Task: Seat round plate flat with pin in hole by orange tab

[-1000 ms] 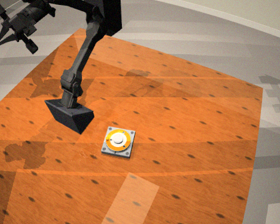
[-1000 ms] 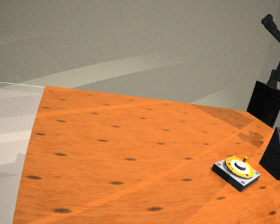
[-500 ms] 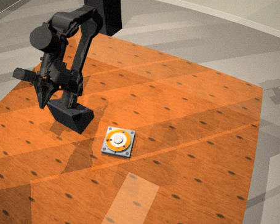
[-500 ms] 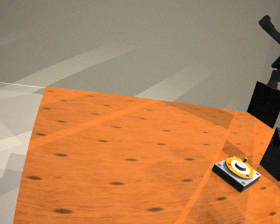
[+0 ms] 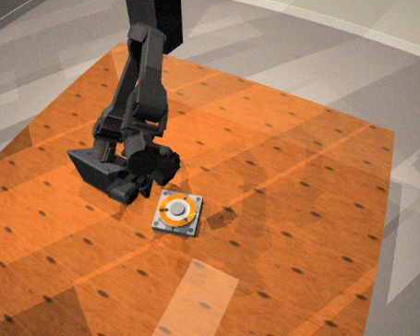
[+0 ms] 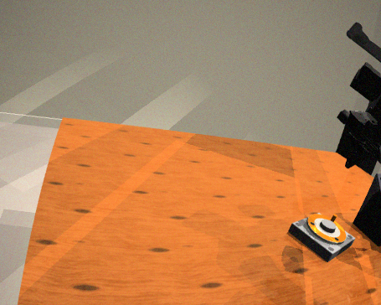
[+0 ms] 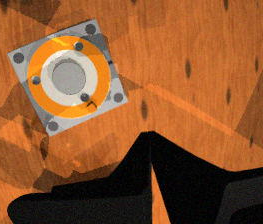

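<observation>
The round plate (image 5: 165, 218) (image 6: 315, 227) (image 7: 68, 113), orange with a pale inner ring, sits around the grey post (image 5: 177, 208) (image 6: 327, 225) (image 7: 68, 76) on the square grey base (image 5: 164, 229) (image 6: 311, 242) (image 7: 102, 44). In the exterior view the plate lies flat on the base. Its small tab (image 6: 334, 218) stands up at the side toward the arm. Several dark holes show in the plate; the pin is not visible. My gripper (image 5: 145, 195) (image 6: 349, 166) (image 7: 147, 137) is shut and empty, above the table on the arm's side of the base, clear of the plate.
The arm's dark wedge-shaped mount (image 5: 93, 174) (image 6: 375, 214) stands on the wooden table (image 5: 285, 193) (image 6: 154, 213) close to the base. A tall black block (image 5: 156, 4) rises at the table's back edge.
</observation>
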`<state>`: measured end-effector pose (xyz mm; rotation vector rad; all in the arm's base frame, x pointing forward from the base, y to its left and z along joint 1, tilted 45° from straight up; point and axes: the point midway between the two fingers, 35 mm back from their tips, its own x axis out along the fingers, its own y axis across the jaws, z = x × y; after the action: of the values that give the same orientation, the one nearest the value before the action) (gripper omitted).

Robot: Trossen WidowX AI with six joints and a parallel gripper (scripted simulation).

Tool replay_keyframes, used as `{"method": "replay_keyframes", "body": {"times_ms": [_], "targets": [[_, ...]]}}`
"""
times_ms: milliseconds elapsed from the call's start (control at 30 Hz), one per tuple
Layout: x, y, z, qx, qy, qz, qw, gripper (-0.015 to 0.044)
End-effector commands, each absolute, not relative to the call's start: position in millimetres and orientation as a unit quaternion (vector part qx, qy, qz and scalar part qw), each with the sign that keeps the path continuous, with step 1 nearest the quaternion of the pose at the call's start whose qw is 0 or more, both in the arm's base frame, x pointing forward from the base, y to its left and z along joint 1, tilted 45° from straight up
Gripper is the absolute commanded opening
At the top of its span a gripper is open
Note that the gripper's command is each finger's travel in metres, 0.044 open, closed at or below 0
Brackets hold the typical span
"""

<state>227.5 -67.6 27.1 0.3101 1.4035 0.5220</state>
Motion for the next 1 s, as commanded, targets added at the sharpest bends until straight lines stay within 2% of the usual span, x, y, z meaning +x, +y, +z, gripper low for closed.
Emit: {"method": "replay_keyframes", "body": {"times_ms": [0, 967], "targets": [[215.6, 2.4, 13.8, 0.199, 0.656, 0.317, 0.655, 0.0000], [210.1, 40.6, -28.3, 0.208, 0.660, 0.329, 0.643, 0.0000]]}}
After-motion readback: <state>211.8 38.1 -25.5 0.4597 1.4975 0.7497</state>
